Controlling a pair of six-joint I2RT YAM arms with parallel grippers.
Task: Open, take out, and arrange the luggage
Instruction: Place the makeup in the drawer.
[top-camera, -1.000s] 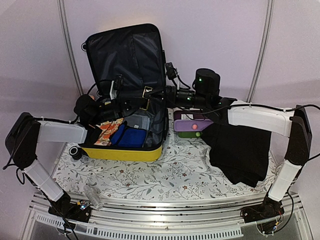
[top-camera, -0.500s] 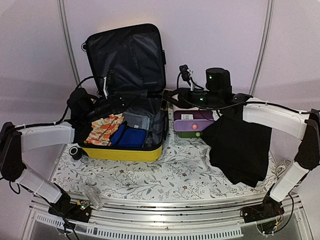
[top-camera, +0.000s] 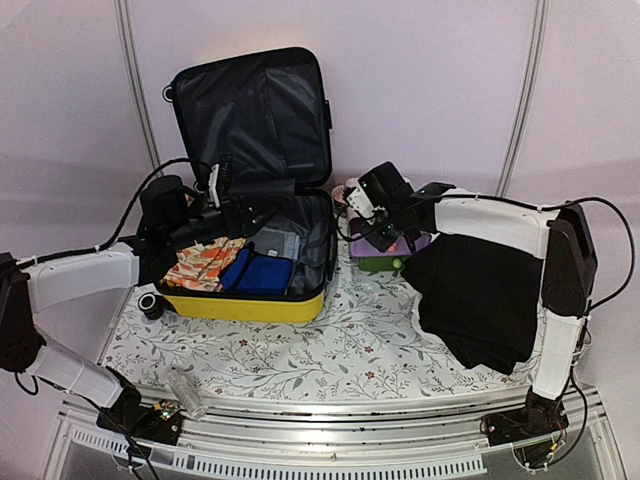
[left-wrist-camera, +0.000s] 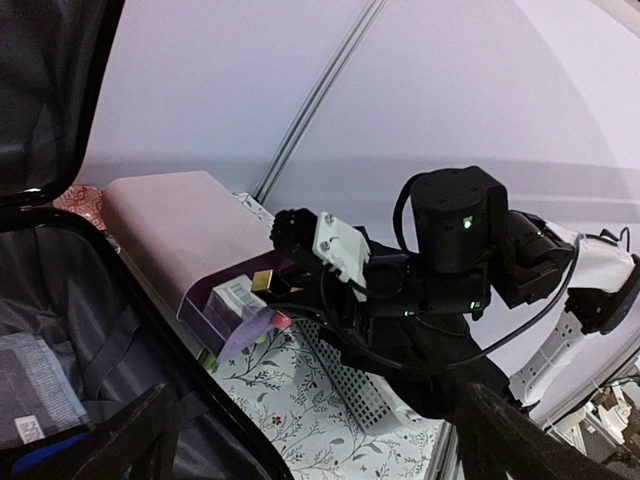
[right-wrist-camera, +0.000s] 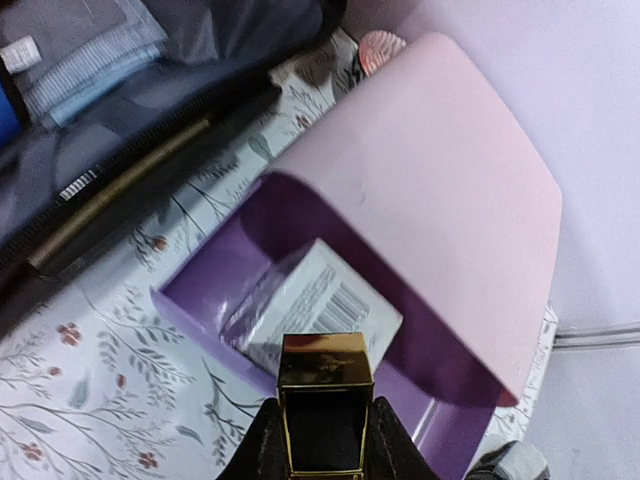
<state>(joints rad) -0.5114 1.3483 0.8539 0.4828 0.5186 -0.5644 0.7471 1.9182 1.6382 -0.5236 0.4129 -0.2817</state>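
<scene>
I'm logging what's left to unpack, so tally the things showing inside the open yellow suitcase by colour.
Orange patterned cloth: 1
Blue item: 1
Grey pouch: 1
Total showing in the suitcase: 3

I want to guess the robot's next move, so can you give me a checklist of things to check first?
1. Luggage lid open: ok.
2. Right gripper shut on the gold-edged case: ok.
3. Purple drawer pulled open in front of that case: ok.
4. Room left beside the barcoded packet in the drawer: cannot tell.
5. Left gripper open, holding nothing: ok.
</scene>
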